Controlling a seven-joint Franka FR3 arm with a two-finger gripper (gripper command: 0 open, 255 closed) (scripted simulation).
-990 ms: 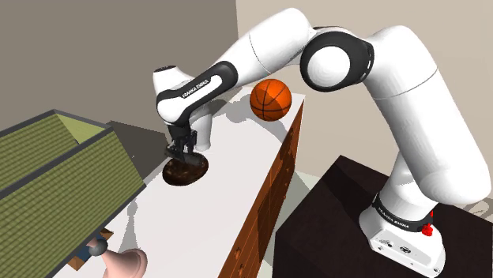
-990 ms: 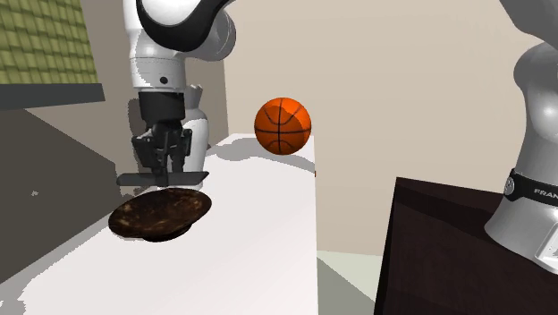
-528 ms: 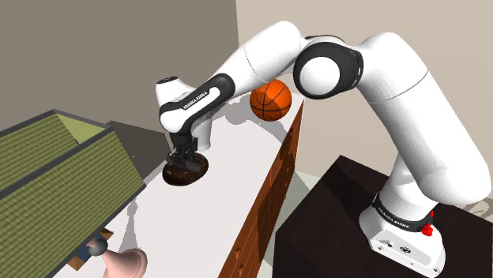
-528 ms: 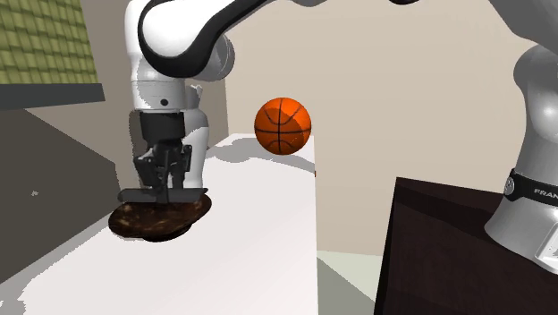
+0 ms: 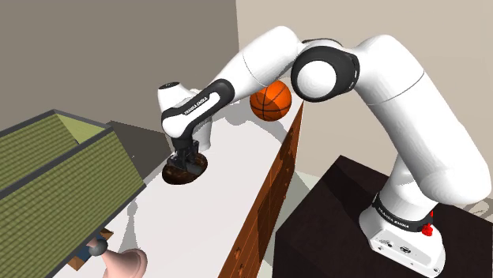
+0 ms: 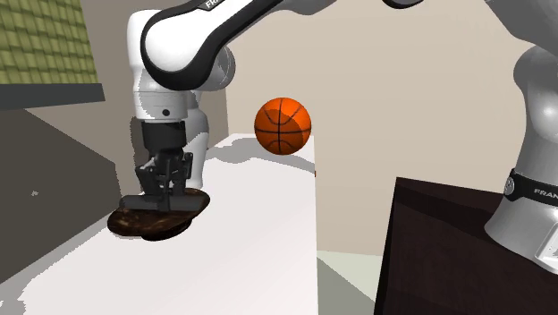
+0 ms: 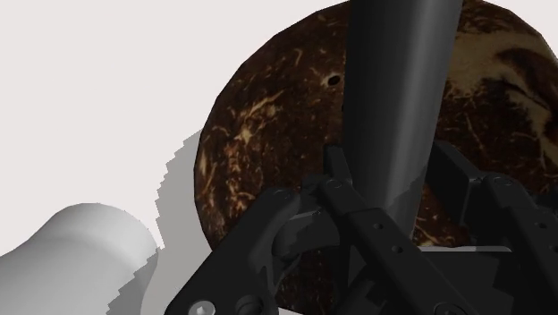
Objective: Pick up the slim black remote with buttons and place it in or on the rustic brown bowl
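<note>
Remote point(image 7: 398, 98), slim and dark, is sitting at the rim of the brown bowl point(image 6: 134, 222) with the pincer point(image 6: 164, 191) clasping it, while bare white table point(image 6: 255, 242) is stretching open toward 4 o'clock.

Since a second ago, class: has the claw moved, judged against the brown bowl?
Yes. The claw, holding the remote, has come straight down. Earlier it hung clear above the bowl; now the remote reaches the bowl's rim.

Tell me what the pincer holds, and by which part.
The pincer is shut on the remote, clasping its long sides near the middle, over the brown bowl.
</note>
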